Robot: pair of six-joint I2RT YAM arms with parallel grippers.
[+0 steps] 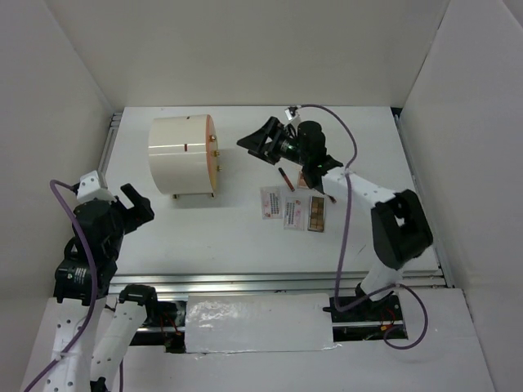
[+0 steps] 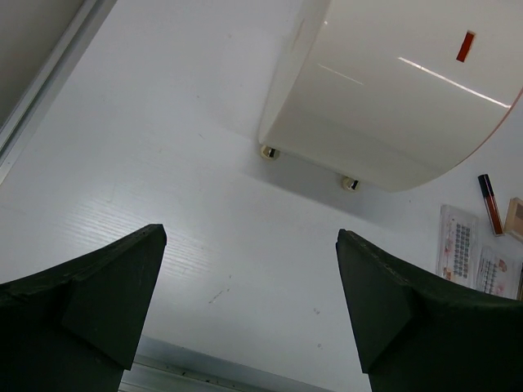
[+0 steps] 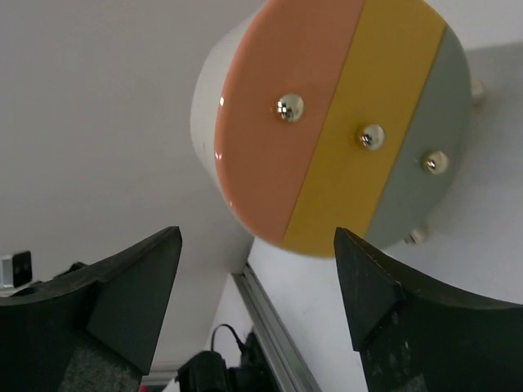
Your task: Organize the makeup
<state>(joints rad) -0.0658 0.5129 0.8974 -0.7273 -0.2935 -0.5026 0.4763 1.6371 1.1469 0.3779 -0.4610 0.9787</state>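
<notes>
facing the drawer box (image 3: 343, 188) with fingers (image 3: 131, 286) wide, the right gripper (image 3: 257, 245) should next pinch a knob (image 3: 372, 136); left gripper (image 2: 249, 237) hangs wide too.

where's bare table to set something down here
Bare: the near strip of table between the left end effector and the packets, in front of the round box. Crowded: right of the box, around the right end effector, lipstick and palette.
</notes>
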